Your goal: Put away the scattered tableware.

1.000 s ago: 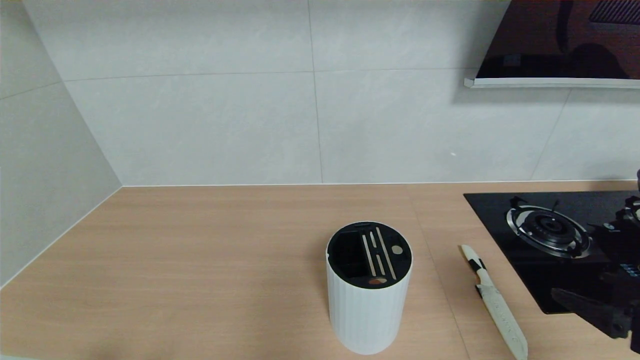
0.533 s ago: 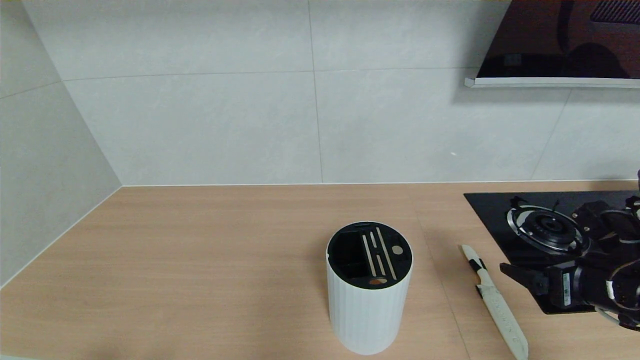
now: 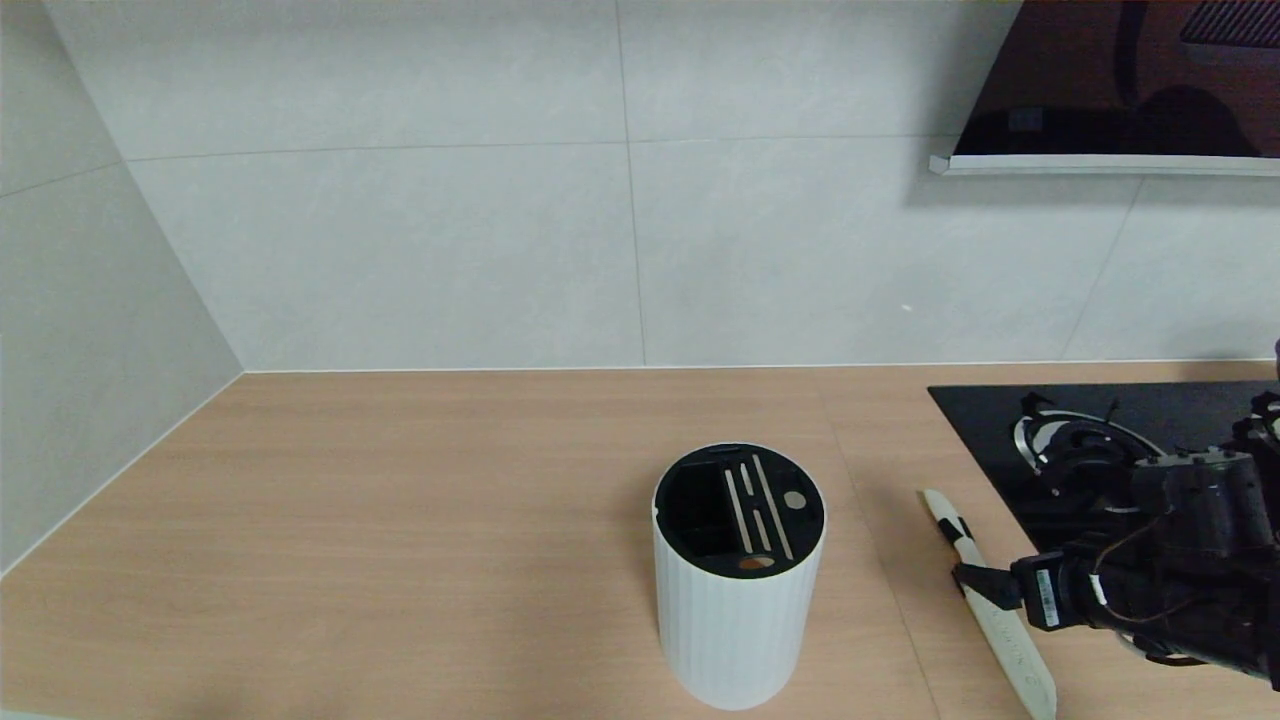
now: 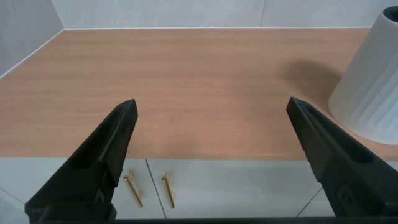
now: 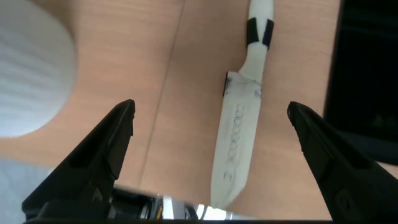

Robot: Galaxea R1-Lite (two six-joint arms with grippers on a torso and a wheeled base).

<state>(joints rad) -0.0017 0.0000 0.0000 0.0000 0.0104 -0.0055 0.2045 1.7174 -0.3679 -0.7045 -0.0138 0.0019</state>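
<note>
A: Where is the knife point(image 5: 239, 124) found, and how are the jaws set?

B: It is laid flat on the counter point(image 3: 450, 500), between the holder point(image 3: 738, 610) and the stove point(image 3: 985, 420), with its handle toward the wall. The right gripper point(image 5: 210, 112) is held over it with the jaws spread wide and nothing grasped. The left gripper point(image 4: 211, 106) is likewise spread, held back short of the counter's front edge, to the left of the holder.

A: What could be spoiled from here?

B: A thin, flat blade is easily skidded aside if the fingers are closed on it rather than on the handle. If it is gripped off-centre, the knife could be tilted, the holder's narrow slot missed, and the holder knocked.
</note>
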